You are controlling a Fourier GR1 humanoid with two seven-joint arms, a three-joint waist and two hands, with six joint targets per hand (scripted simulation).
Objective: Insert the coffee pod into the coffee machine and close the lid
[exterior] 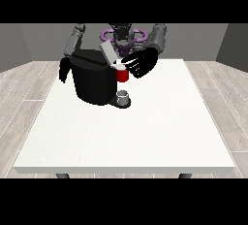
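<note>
The black coffee machine (93, 81) stands on the table left of centre, with its grey lid (107, 52) tilted up and open. A red thing at the machine (122, 75) sits at its front right. The hand at the view's right (143, 63) hovers just right of the open top, fingers spread and open, its thumb close to a small pale thing (117, 65) above the red thing. I cannot tell whether that pale thing is the pod. The hand at the view's left (64, 71) hangs beside the machine's left side, fingers relaxed.
A grey cup-like thing (123, 96) stands on the machine's low base at the front. The white table (126, 136) stretches wide towards the camera and to the right of the machine.
</note>
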